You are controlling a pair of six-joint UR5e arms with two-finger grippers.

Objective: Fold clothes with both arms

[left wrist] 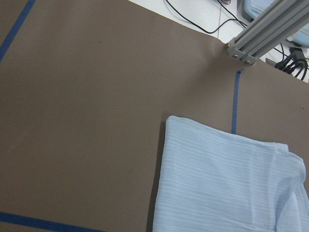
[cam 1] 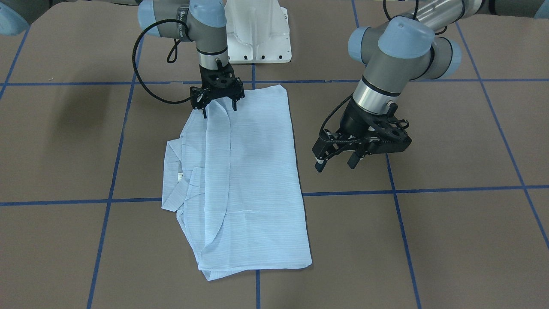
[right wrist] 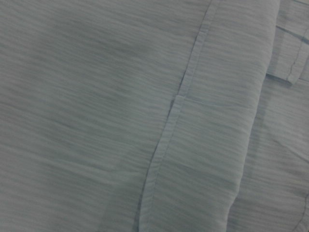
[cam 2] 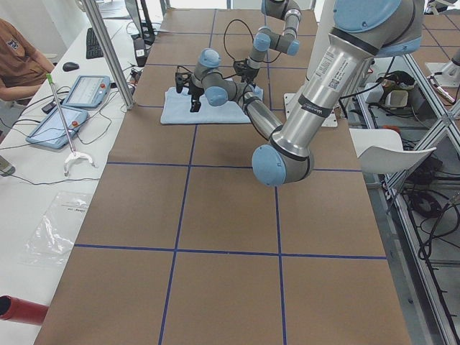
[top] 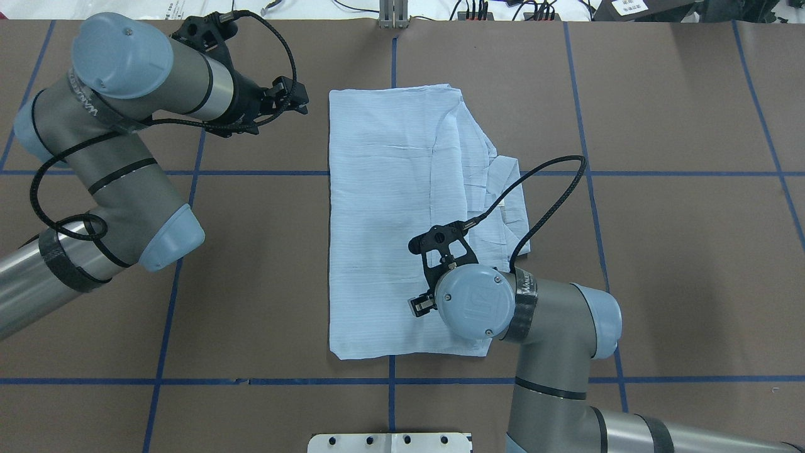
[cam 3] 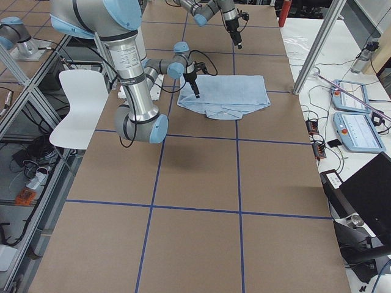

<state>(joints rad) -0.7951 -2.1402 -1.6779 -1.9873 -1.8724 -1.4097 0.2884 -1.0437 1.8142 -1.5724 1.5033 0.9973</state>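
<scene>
- Left gripper (cam 1: 336,165) hung over the bare brown table (top: 660,251), just beside the long edge of the shirt (top: 390,207). Fingers were spread wide, nothing between them.
- The pale blue shirt lay mid-table, folded flat into a rough rectangle, collar (top: 506,189) poking out on the robot's right side.
- Right gripper (cam 1: 219,110) pointed down at the shirt end nearest the robot base. Fingers were parted, straddling a folded flap (cam 1: 218,163). Couldn't tell if the tips touched cloth.
</scene>
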